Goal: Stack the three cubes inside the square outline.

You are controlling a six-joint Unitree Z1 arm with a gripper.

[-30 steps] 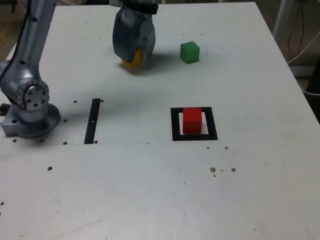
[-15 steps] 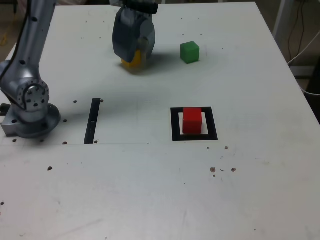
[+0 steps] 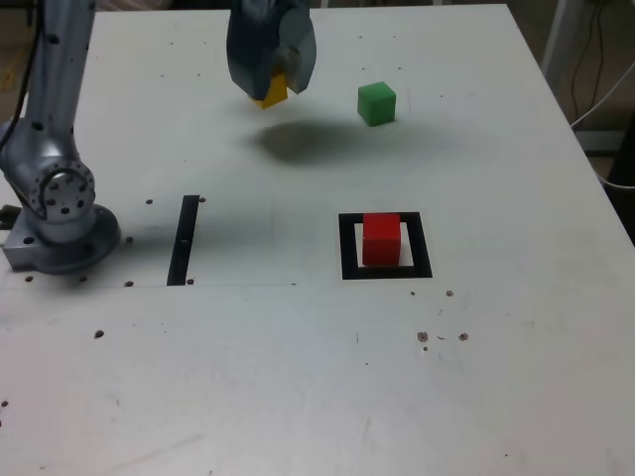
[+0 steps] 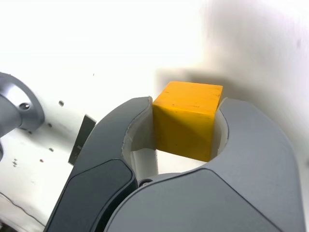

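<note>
White, speckled worktop (image 3: 298, 377) carries your grey claw (image 3: 271, 87) near its far edge, closed on the small yellow cube (image 4: 188, 118), lifted. You risk knocking the red cube (image 3: 381, 238) out of the black square outline (image 3: 347, 248) if you lower off-centre. Green cube (image 3: 376, 103) waits nearby.

Between the grey fingers (image 4: 120, 145) with their cream inner pads, the yellow cube (image 4: 186, 123) is showing plain orange-yellow faces. The green cube (image 3: 377, 103) is showing solid green, the red cube (image 3: 381, 239) solid red. The square outline (image 3: 387, 246) is showing black around white. The surface (image 3: 298, 377) is looking pale grey-white, dotted with dark specks.
</note>
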